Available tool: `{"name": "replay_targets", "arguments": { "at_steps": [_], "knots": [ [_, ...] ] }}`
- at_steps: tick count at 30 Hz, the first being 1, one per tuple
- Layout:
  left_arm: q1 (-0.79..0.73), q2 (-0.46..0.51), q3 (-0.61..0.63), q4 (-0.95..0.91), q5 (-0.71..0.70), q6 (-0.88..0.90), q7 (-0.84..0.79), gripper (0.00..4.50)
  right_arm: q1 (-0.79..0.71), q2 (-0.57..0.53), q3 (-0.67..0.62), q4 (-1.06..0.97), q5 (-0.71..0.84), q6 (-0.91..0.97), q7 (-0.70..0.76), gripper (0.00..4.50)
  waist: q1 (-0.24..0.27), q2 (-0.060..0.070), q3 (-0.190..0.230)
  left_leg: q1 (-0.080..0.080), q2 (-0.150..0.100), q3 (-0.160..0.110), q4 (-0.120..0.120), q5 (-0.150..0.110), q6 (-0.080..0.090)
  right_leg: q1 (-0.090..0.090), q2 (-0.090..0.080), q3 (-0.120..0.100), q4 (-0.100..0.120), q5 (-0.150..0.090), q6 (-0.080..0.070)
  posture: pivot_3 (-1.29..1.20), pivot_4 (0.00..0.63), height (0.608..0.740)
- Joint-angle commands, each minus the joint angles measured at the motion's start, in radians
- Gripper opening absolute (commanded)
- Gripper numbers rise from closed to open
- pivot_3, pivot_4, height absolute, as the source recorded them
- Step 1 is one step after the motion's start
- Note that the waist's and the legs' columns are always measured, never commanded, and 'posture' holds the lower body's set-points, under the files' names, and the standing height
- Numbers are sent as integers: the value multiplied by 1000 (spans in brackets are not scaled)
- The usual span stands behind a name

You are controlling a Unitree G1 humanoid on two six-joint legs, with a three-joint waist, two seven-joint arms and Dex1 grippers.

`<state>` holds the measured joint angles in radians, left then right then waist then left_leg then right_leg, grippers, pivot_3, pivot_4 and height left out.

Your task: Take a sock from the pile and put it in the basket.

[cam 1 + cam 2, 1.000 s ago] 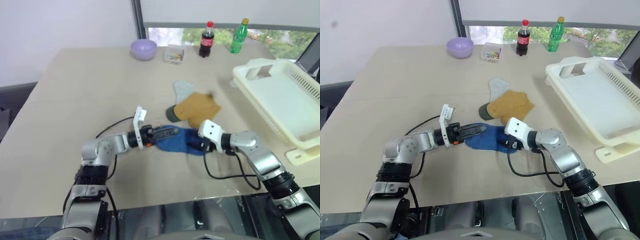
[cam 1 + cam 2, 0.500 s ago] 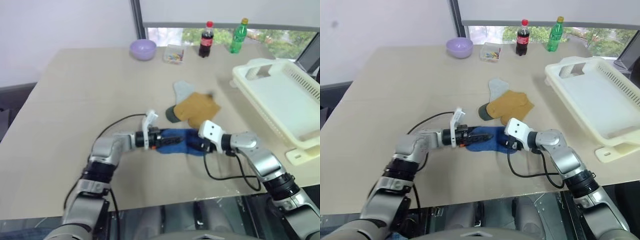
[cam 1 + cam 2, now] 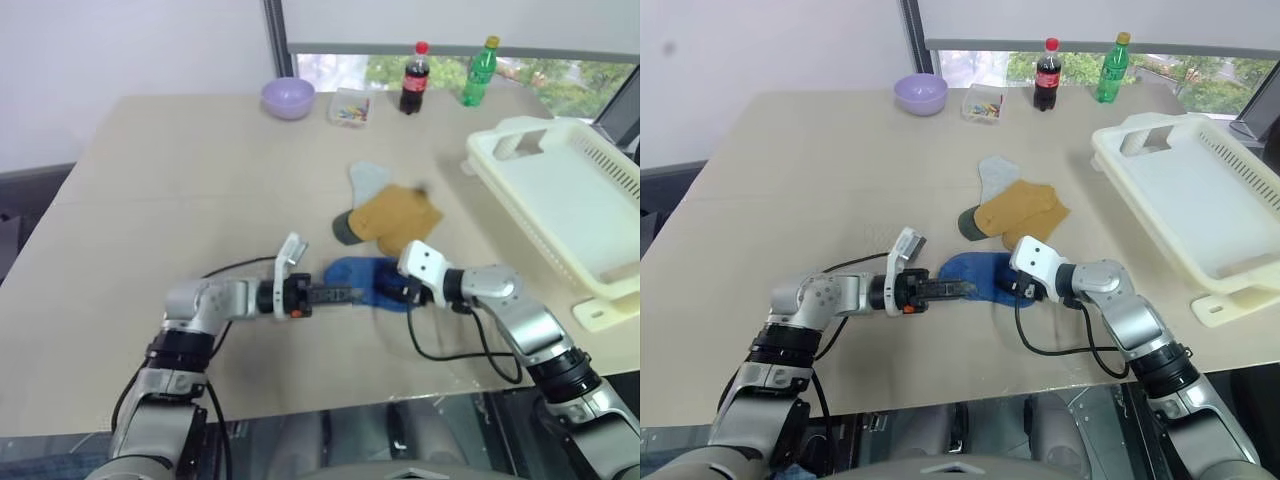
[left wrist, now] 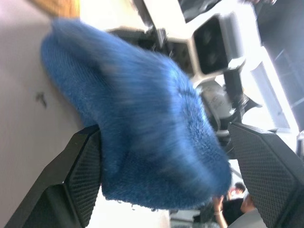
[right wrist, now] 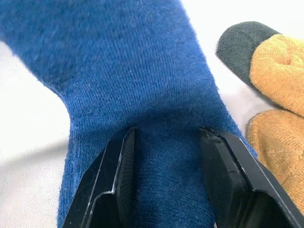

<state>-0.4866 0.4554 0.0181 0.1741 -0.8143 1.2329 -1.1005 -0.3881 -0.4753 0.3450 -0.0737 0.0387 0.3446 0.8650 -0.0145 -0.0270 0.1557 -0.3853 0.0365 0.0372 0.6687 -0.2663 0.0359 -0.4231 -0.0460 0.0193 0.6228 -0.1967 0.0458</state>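
A royal blue sock (image 3: 366, 279) lies on the table just in front of the pile (image 3: 392, 215) of mustard, pale blue and dark green socks. My right gripper (image 5: 166, 137) is part open at the blue sock's right end, with the fabric lying unpinched between its fingers. From the left, my left gripper (image 3: 343, 294) points level at the sock. It is open wide, and the sock's other end (image 4: 156, 118) sits between its fingers (image 4: 80, 180). The cream basket (image 3: 565, 205) stands at the right of the table.
At the table's far edge stand a lilac bowl (image 3: 287, 97), a small clear box (image 3: 348, 107), a cola bottle (image 3: 414, 78) and a green bottle (image 3: 478, 72). A white plastic piece (image 3: 602, 311) lies in front of the basket. Black cables trail from both wrists.
My left gripper has drawn back toward me and rolled, and now meets the sock's near left end. The blue sock looks more bunched up. The right gripper has kept still.
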Motion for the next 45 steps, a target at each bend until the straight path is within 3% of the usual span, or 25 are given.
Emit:
{"name": "replay_targets", "arguments": {
  "at_steps": [1,4,9,21,33,37,40,45],
  "knots": [
    [-14,-8,53,-13,-52,33,21,4238,17,-12,14,20,-19,18,3,2155,0,0,0,0,0,0,0,0,0,0,0,0,0,0,0,0,150,740],
    [-21,-22,115,-12,-113,96,48,4238,15,-12,16,26,-22,14,5,2155,0,0,0,0,0,0,0,0,0,0,0,0,0,0,0,0,150,740],
    [32,-18,91,-98,-145,139,61,4238,14,-11,17,27,-22,13,4,2155,-1,0,0,0,0,0,0,0,0,0,0,0,0,0,0,0,150,740],
    [25,-59,119,-88,-161,107,120,4238,17,-16,10,20,-21,17,2,2155,0,0,0,0,0,0,0,0,0,0,-1,0,0,0,0,0,150,740],
    [17,-214,142,-56,-188,95,234,4238,24,-30,2,-64,-8,96,-3,2155,2,0,0,-2,-1,-1,0,0,0,-1,-1,0,0,0,0,0,150,740],
    [-2,-244,146,-24,-173,71,256,4238,26,-32,-4,-135,18,169,3,2155,4,0,0,-11,-4,-3,1,0,0,-9,-1,-1,0,2,-4,0,150,740],
    [-6,-254,147,-15,-172,65,264,4238,23,-37,-9,-165,29,183,7,2873,3,0,0,-12,-4,-3,1,0,0,-9,-1,-1,0,2,-4,0,150,740],
    [-4,-261,123,-10,-160,55,266,4238,27,-51,-18,-213,24,191,-11,4459,3,0,1,-13,-4,-3,1,0,0,-9,-1,-2,0,2,-4,0,150,740]
  ]
}}
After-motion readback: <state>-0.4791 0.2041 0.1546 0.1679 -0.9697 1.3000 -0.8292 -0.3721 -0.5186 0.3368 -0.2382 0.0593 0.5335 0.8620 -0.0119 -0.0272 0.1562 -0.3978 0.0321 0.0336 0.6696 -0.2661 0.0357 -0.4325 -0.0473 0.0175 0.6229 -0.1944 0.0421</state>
